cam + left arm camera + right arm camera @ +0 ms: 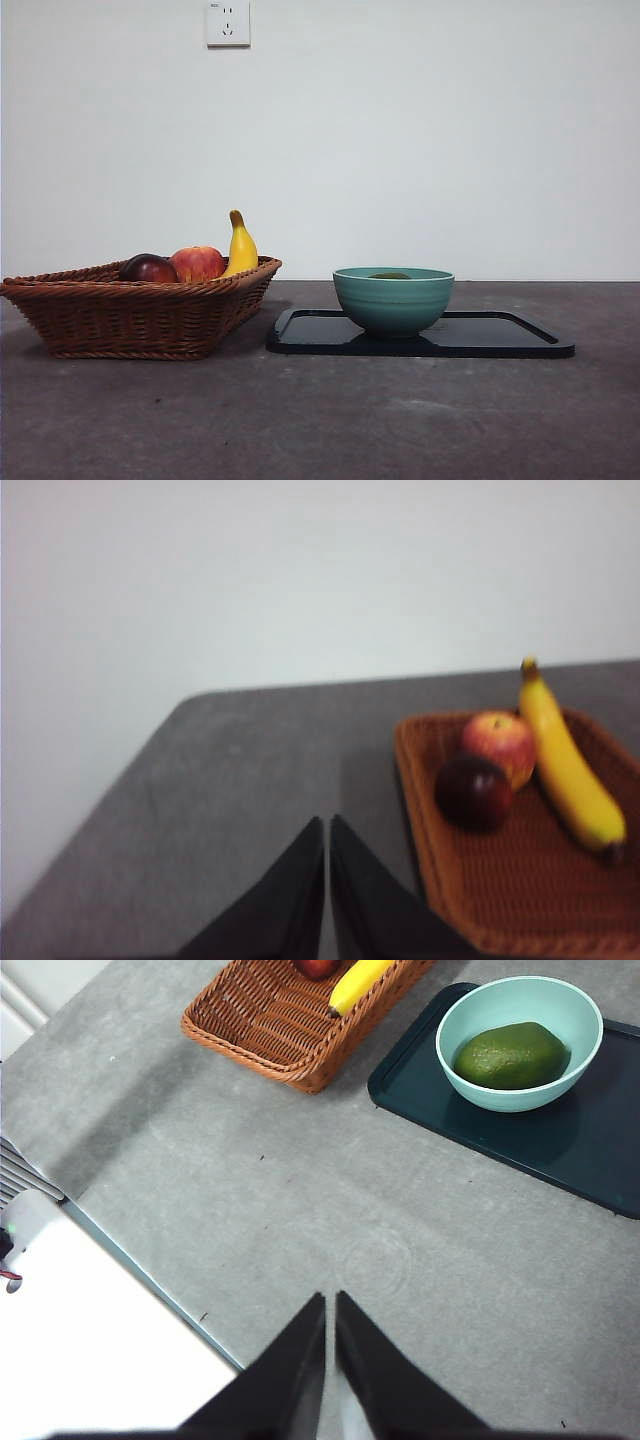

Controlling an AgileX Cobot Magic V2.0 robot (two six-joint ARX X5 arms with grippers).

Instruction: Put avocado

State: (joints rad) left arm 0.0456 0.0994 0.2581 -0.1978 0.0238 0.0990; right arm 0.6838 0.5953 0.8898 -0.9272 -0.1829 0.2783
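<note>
Nearest in the front view is bare grey tabletop (330, 420), scuffed and dull. Further back on the right lies a dark tray (500, 340) with a low raised rim, flat on the surface. On its left part stands a teal bowl (393, 300), upright, ribbed on the outside. Just a sliver of dark green peeks over its rim here: that is the avocado (389, 276). The right wrist view gives the proper look: the avocado (512, 1055) lies on its side inside the bowl (470, 1020), egg-shaped, dark green, with dull, finely pebbled skin and one end narrower than the other. It fills much of the bowl's floor.

Left of the tray, just beside it, sits a wicker basket (130, 320) with sloping sides. In it are a dark red-purple fruit (148, 268), a red apple (198, 263) touching it, and a banana (240, 248) leaning up against the far corner.

The right pincer (330, 1305) hovers above open tabletop, well apart from the tray, jaws clenched together and empty. The left pincer (327, 830) is clenched too, empty, over the tabletop beside the basket (430, 810).

Behind it all, a white wall with a socket (228, 22).
</note>
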